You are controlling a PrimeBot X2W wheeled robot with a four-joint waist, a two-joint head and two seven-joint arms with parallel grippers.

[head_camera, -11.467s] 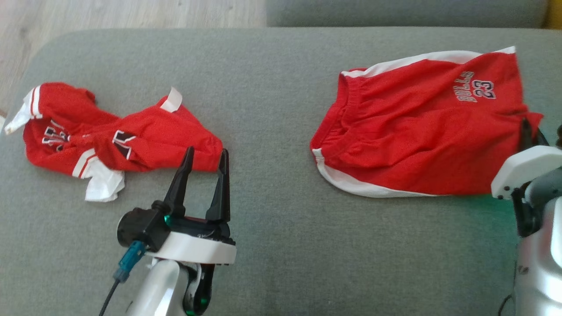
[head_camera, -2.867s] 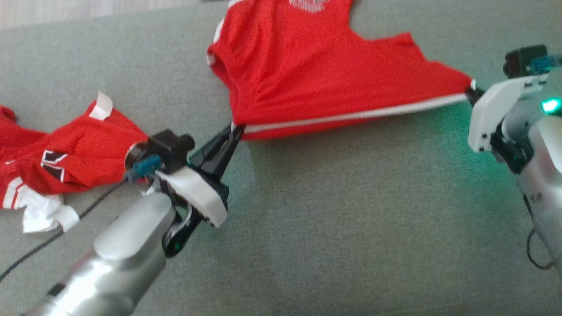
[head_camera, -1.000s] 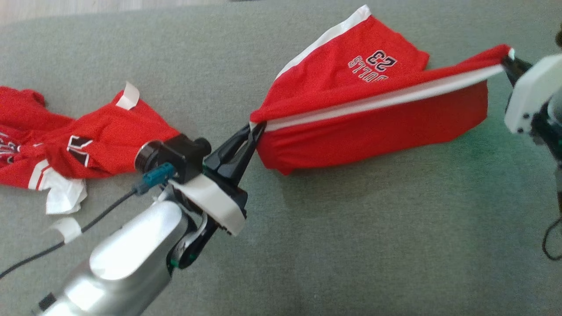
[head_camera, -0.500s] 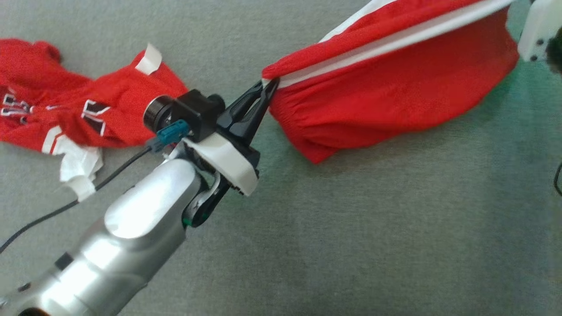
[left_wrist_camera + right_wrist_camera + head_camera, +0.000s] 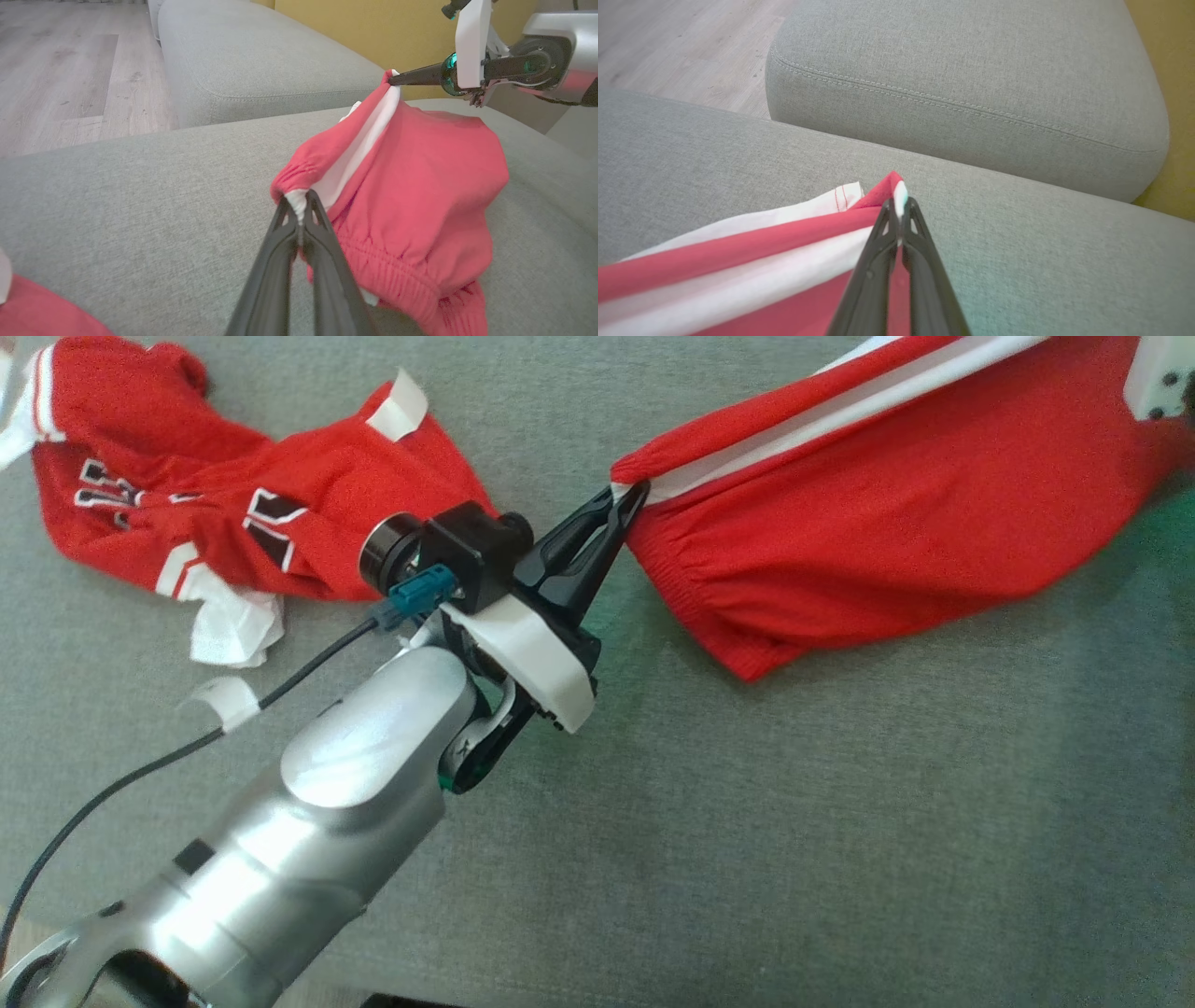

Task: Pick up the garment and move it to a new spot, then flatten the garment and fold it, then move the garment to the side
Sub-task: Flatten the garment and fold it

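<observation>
Head view: the left gripper (image 5: 638,490) pinches the waistband corner of the red shorts (image 5: 887,523), which are stretched over the grey sofa seat (image 5: 747,849).

Left wrist view: its fingers are closed on the white stripe, and the right gripper (image 5: 391,79) clamps the far corner.

Right wrist view: its fingers meet on that corner, above the seat.

A wide grey seat cushion (image 5: 794,821) is stretching across the head view, its woven cover lying smooth. A crumpled red jersey (image 5: 233,513) is lying on the left part of the seat cushion, bunched into folds, with black-and-white lettering, striped white trim and a loose white flap showing at its near edge. A white tab (image 5: 397,418) is sticking out at its far edge. Past the seat cushion's far edge a second grey cushion (image 5: 971,79) is sitting just beside it, a stitched seam running along its side. A pale wooden floor (image 5: 70,70) is spreading beyond the seat cushion, and a yellow sofa back is rising behind it.
</observation>
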